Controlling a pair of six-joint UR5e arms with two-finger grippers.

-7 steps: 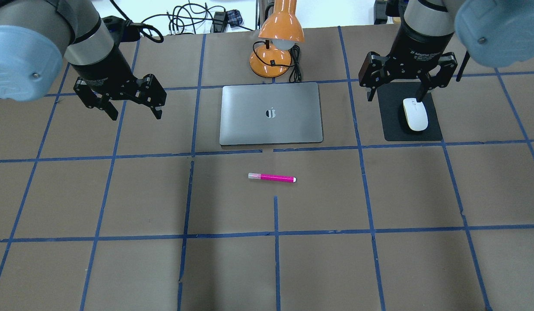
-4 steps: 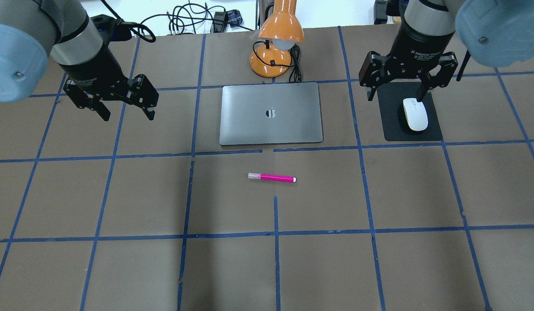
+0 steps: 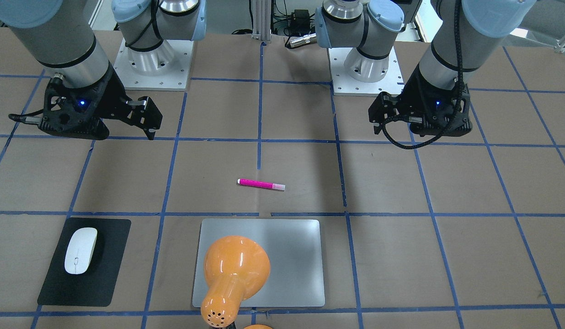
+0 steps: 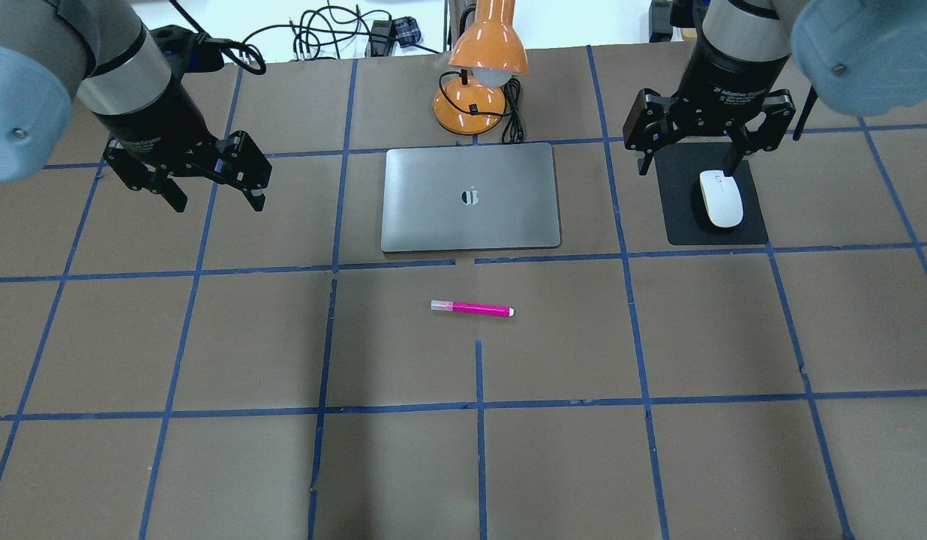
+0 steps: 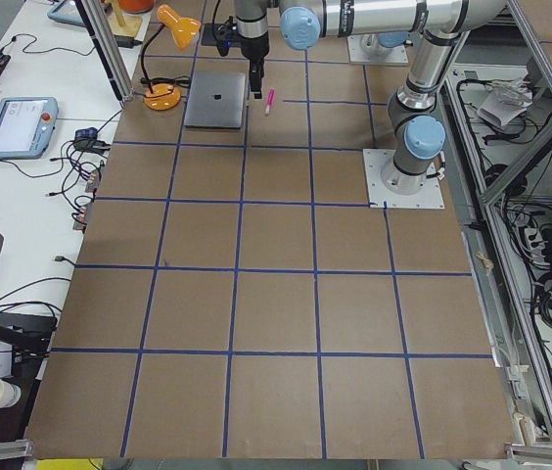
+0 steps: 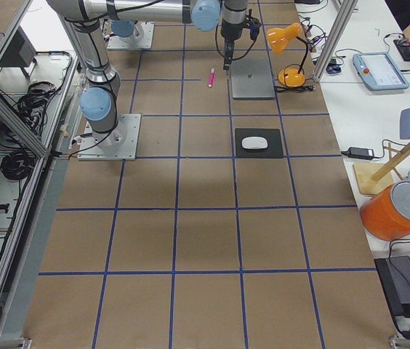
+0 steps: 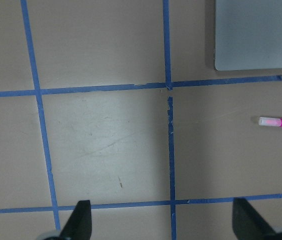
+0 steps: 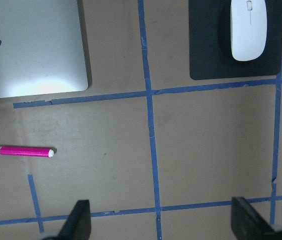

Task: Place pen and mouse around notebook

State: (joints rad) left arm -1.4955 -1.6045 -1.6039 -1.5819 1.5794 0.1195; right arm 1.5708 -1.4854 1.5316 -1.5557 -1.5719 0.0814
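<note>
The silver notebook (image 4: 471, 196) lies closed at the table's far middle. In front of it, on the brown table, the magenta pen (image 4: 472, 308) lies crosswise, apart from the notebook. The white mouse (image 4: 721, 198) rests on a black mat (image 4: 685, 221) to the notebook's right. My right gripper (image 4: 687, 169) hangs open high over the mat's side, holding nothing; its wrist view shows the mouse (image 8: 249, 29), pen (image 8: 17, 151) and notebook (image 8: 31, 50) below. My left gripper (image 4: 218, 202) hangs open and empty, left of the notebook; the pen (image 7: 281, 122) is in its view.
An orange desk lamp (image 4: 482, 75) with a black cord stands just behind the notebook, its shade leaning over the notebook's far edge. Cables lie along the far table edge. Blue tape lines grid the brown table top.
My left gripper has drifted only very slightly left, away from the notebook, still open. The right gripper, pen, mouse and notebook have not moved.
</note>
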